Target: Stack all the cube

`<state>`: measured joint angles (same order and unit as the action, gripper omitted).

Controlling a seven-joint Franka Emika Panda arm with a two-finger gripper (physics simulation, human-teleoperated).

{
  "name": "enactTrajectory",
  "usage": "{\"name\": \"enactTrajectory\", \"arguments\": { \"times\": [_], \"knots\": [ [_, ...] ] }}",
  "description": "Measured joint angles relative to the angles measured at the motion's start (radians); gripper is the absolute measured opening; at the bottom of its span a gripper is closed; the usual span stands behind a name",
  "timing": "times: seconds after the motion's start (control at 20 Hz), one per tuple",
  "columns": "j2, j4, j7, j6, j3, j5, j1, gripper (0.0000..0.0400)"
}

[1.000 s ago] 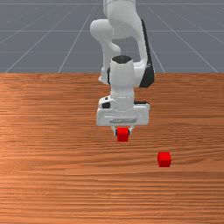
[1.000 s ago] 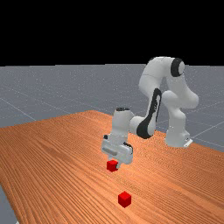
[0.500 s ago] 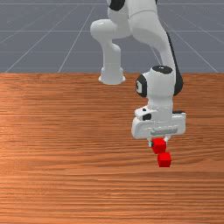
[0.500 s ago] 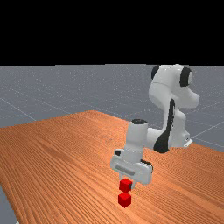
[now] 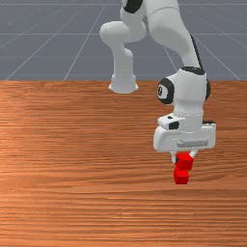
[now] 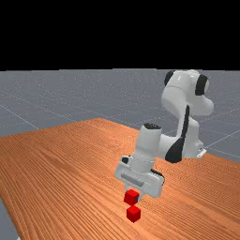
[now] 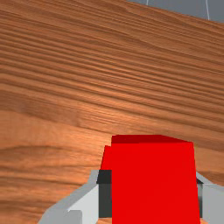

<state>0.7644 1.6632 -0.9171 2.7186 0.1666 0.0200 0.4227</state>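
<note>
Tool (image 5: 184,157) pinching tilted upper red cube (image 5: 185,162) between both fingers, just above lower red cube (image 5: 181,178) on tabletop (image 5: 72,169); contact between cubes unclear.

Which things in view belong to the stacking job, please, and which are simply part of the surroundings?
Job:
- upper red cube, held
- lower red cube, likely the base
- gripper, holding

Surroundings:
- wooden table
- grey floor
</note>
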Motion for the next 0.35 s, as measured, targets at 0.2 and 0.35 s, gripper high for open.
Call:
{"name": "enactTrajectory", "arguments": {
  "times": [0.2,0.35],
  "knots": [
    [0.009,0.000,-0.006,-0.015,-0.012,0.001,0.019,0.0190],
    [0.012,-0.001,-0.005,-0.022,-0.013,0.004,0.025,0.0272]
  ]
}}
